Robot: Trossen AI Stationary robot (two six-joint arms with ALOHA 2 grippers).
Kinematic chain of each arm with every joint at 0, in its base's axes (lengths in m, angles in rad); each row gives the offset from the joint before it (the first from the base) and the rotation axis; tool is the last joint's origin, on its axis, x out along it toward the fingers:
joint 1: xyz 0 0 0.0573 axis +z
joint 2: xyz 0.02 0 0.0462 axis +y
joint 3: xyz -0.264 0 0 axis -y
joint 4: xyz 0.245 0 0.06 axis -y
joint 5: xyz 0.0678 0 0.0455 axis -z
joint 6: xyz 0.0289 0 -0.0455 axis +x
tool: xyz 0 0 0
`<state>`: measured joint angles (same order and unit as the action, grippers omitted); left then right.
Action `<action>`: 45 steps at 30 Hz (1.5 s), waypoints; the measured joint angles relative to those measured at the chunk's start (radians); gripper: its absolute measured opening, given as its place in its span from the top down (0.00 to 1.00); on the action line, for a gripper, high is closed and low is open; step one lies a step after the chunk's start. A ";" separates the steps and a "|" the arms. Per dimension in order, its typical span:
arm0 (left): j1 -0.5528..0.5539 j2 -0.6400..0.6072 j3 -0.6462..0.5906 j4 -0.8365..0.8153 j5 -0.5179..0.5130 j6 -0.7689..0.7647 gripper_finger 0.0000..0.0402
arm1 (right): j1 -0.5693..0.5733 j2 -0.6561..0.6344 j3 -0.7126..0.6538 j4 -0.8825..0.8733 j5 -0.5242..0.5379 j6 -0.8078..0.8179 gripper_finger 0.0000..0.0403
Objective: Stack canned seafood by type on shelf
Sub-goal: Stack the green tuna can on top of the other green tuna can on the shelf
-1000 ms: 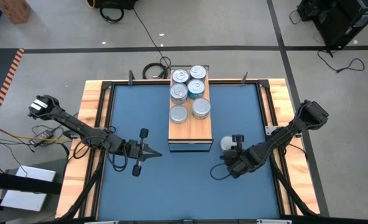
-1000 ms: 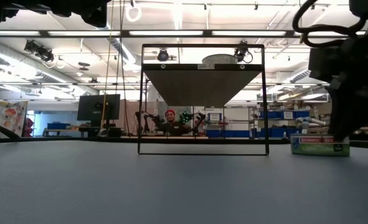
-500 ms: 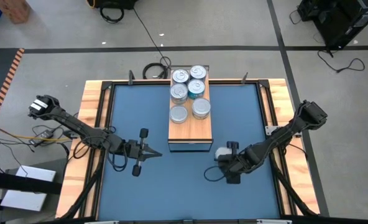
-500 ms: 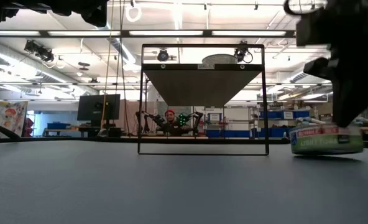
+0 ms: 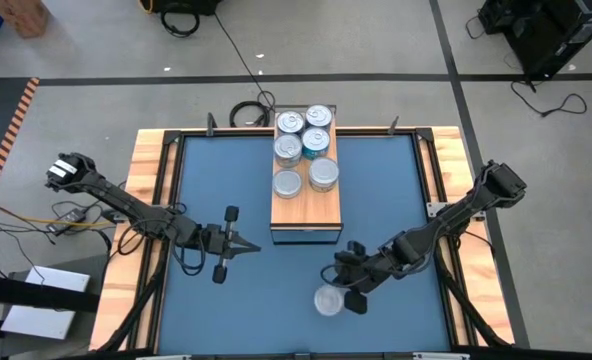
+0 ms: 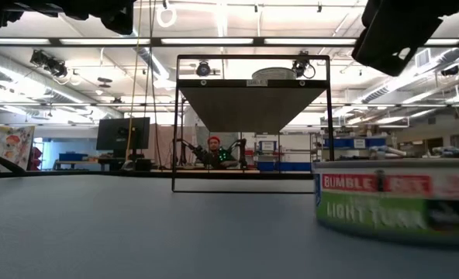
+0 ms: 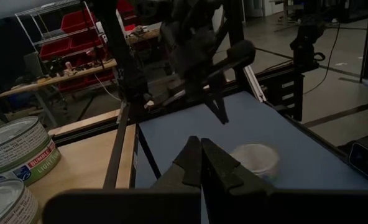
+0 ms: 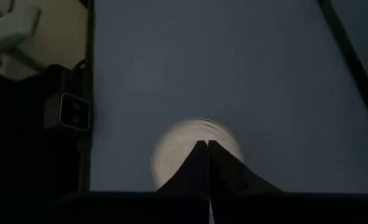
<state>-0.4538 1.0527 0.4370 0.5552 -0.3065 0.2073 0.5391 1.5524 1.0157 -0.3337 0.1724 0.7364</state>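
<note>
One tin of canned seafood (image 5: pixel 328 300) lies flat on the blue mat near the table's front edge. In the low view this tin (image 6: pixel 392 203) fills the right side and shows a green label. My right gripper (image 5: pixel 342 272) hangs shut just above and behind it, clear of it; the right wrist view shows the shut gripper (image 8: pixel 207 158) over the blurred tin (image 8: pixel 174 155). Several more tins (image 5: pixel 304 150) stand on the far half of the shelf (image 5: pixel 311 208). My left gripper (image 5: pixel 252 249) waits shut, level, left of the shelf's near end.
Wooden rails (image 5: pixel 148 200) frame the mat (image 5: pixel 226 170) on both sides. The shelf shows as a dark frame (image 6: pixel 253 186) in the low view. Bare mat lies left of the loose tin and on both sides of the shelf. A person sits far back in the room (image 6: pixel 212 151).
The loose tin has slid along the mat from beside the shelf's near right corner toward the near edge and a little left, and now lies free. My right gripper has followed it toward the near left, risen off the mat and turned at the wrist.
</note>
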 joint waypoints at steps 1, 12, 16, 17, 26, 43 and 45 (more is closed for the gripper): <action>0.000 0.000 0.000 0.000 0.000 0.000 1.00 | 0.000 0.000 0.000 -0.004 0.007 0.017 1.00; 0.000 0.022 0.001 -0.008 0.007 -0.036 1.00 | 0.030 0.000 -0.001 -0.020 0.017 -0.056 0.92; -0.009 0.109 0.001 0.021 0.040 -0.073 1.00 | 0.058 0.017 -0.001 0.003 0.016 -0.077 0.94; -0.013 0.137 0.001 0.034 0.045 -0.080 1.00 | 0.066 0.030 -0.001 0.019 0.007 -0.089 0.96; -0.085 0.280 0.001 0.183 0.107 -0.087 1.00 | 0.072 0.294 0.154 0.038 -0.064 -0.186 0.99; -0.097 0.279 0.001 0.107 0.096 -0.132 1.00 | -0.075 0.431 0.281 -0.018 -0.020 -0.250 0.99; -0.097 0.279 0.001 0.078 0.096 -0.132 1.00 | -0.093 0.432 0.280 -0.006 -0.020 -0.283 0.99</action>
<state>-0.5503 1.3319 0.4377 0.6329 -0.2104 0.0757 0.4463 1.9842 1.2961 -0.3399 0.1521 0.4532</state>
